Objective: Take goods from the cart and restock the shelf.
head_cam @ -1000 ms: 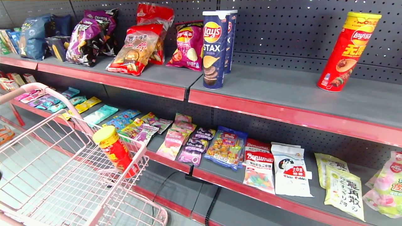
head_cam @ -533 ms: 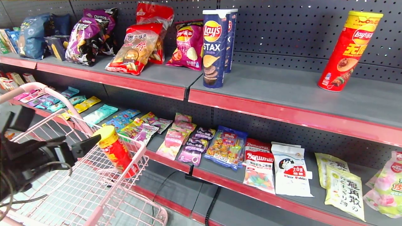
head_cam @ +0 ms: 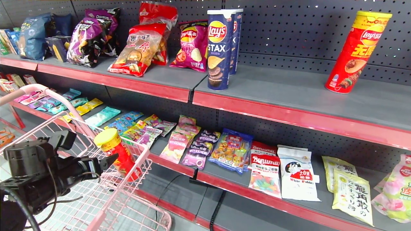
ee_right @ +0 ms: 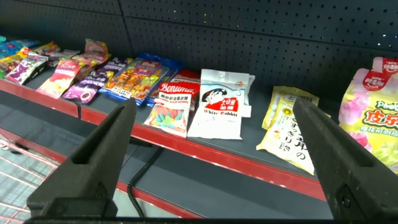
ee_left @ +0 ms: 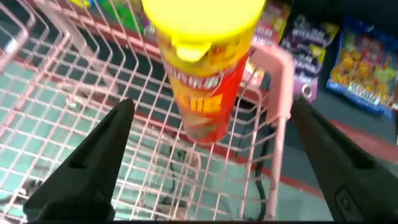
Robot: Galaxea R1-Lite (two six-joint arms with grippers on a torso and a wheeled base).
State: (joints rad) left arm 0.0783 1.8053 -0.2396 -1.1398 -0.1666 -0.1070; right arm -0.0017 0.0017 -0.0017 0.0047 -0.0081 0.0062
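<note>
A red chip can with a yellow lid [head_cam: 119, 157] stands upright in the front right corner of the pink wire cart [head_cam: 141, 150]. My left gripper [head_cam: 108, 159] is inside the cart, right beside the can, open. In the left wrist view the can [ee_left: 205, 74] is straight ahead between the two spread fingers [ee_left: 93, 168], not gripped. A matching red can [head_cam: 356, 51] stands on the upper shelf [head_cam: 289, 86] at the right. My right gripper [ee_right: 212, 104] is open and holds nothing, in front of the lower shelf's candy bags [ee_right: 217, 102].
Two dark blue chip cans [head_cam: 220, 48] and several chip bags [head_cam: 138, 48] stand on the upper shelf's left part; grey bare shelf lies between the blue cans and the red one. Flat candy packets [head_cam: 231, 150] cover the lower shelf. The cart handle [head_cam: 41, 89] is at left.
My left arm has come into view from the lower left and moved across the cart up to the red can. The can and cart have stayed put.
</note>
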